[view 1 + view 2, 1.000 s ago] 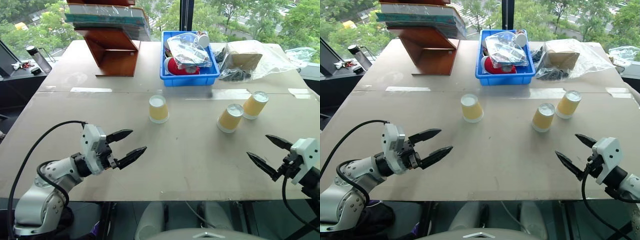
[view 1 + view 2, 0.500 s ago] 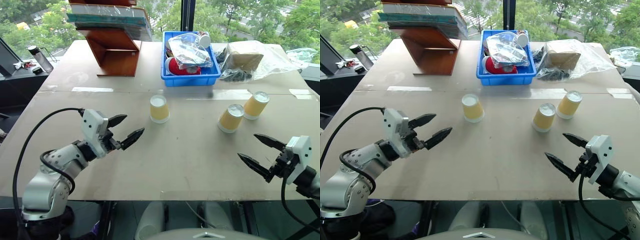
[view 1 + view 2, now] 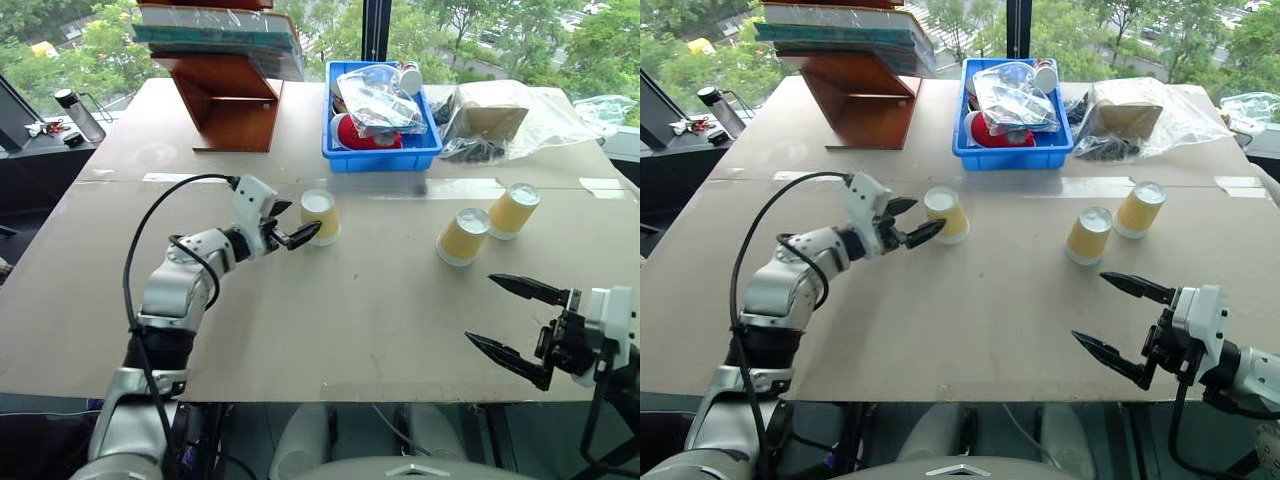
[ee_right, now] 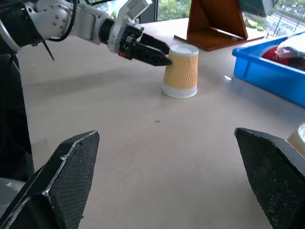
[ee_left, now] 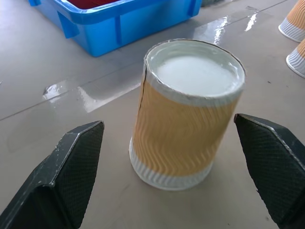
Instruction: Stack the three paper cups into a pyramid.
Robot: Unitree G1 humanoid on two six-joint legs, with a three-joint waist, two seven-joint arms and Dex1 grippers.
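Nearest, the right pincer (image 3: pixel 510 320) is held spread above the bench (image 3: pixel 380 320). Farther on, the left pincer (image 3: pixel 293 224) is spread just beside one upturned cup (image 3: pixel 319 217), unobstructed. Two more cups (image 3: pixel 461 236) (image 3: pixel 512 210) are set close together to the right. Behind are a blue bin (image 3: pixel 380 155), plastic bags (image 3: pixel 520 115) and a wooden stand (image 3: pixel 230 100).

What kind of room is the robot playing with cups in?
Probably an office or lab high up in a building. Big windows behind the table look down on trees, and the table holds a wooden stand with books and a blue bin of supplies.
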